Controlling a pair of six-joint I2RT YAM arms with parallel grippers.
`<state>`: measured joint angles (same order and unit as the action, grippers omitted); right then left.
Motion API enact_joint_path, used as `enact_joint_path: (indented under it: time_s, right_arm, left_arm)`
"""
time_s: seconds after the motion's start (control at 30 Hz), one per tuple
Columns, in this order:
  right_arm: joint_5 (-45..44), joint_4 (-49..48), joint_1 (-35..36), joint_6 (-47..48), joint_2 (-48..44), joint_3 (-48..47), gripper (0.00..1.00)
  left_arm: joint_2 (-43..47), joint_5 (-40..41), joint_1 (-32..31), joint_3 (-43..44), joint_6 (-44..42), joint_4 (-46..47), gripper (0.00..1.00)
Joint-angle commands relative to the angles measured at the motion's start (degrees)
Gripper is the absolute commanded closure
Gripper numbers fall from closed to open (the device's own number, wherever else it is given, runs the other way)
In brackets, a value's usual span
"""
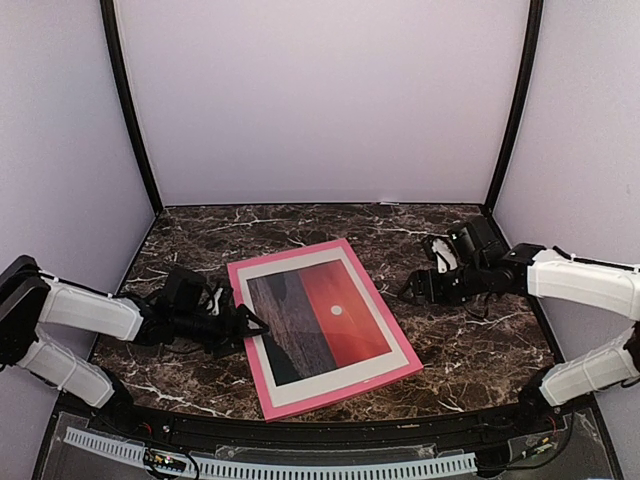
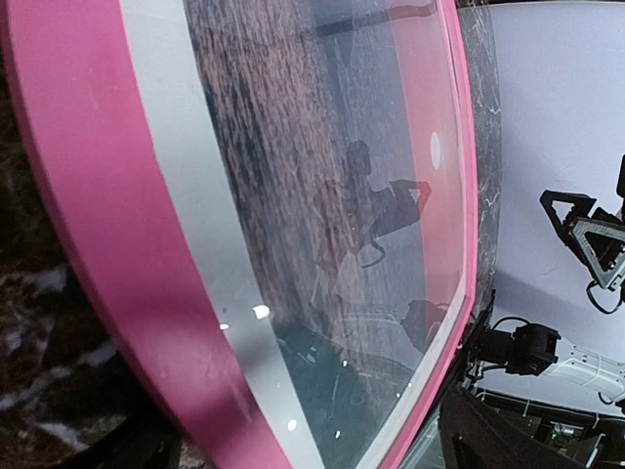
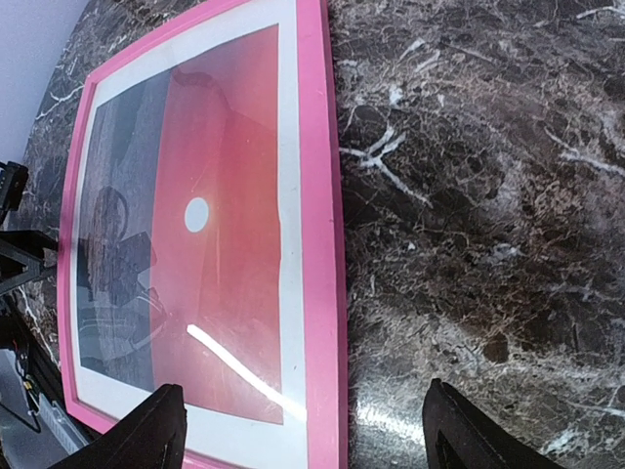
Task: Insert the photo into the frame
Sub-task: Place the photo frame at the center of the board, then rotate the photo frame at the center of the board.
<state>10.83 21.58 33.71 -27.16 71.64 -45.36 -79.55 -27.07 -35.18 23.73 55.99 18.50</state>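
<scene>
The pink frame [image 1: 345, 393] lies flat on the table with its front up. Inside it sits the photo [image 1: 320, 315], a red-orange sky with a small white sun, bordered by a white mat [image 1: 290, 262]. My left gripper [image 1: 254, 325] is open at the frame's left rail. In the left wrist view that rail [image 2: 107, 195] and the glazed photo [image 2: 332, 195] fill the picture above the gripper [image 2: 312, 445]. My right gripper [image 1: 410, 291] hangs open just right of the frame. In the right wrist view its gripper [image 3: 312, 440] straddles the frame's right rail [image 3: 317, 195] beside the photo [image 3: 225, 244].
The dark marble table [image 1: 200, 230] is enclosed by pale walls at the back and both sides, with black posts in the back corners. A black rail and a white perforated strip [image 1: 300, 465] run along the near edge.
</scene>
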Motion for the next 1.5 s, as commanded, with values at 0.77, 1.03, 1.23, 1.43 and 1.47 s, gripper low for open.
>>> enact_joint_path:
  time_s: [0.77,1.03,1.23,1.43,1.47]
  right_arm:
    - [-4.02,3.58,32.46,-14.67,-4.97,10.77,0.17]
    - [-5.68,0.44,34.31,-16.7,1.96,11.9,0.18]
    - [-8.19,-1.4,33.87,-17.47,5.83,10.87,0.17]
    - [-10.43,-2.6,30.72,-18.16,8.84,10.12,0.17]
    - [-10.55,-2.8,29.97,-18.26,8.76,10.04,0.17]
  left_arm:
    - [-2.32,16.68,9.18,26.37,-33.64,-24.88,0.01]
    - [-15.58,12.48,10.78,37.44,-38.65,-20.66,0.01]
    - [-24.47,11.11,11.82,46.4,-41.49,-23.03,0.01]
    - [-32.68,10.81,12.5,53.86,-43.33,-25.01,0.01]
    - [-33.39,10.94,12.59,54.4,-43.44,-24.9,0.01]
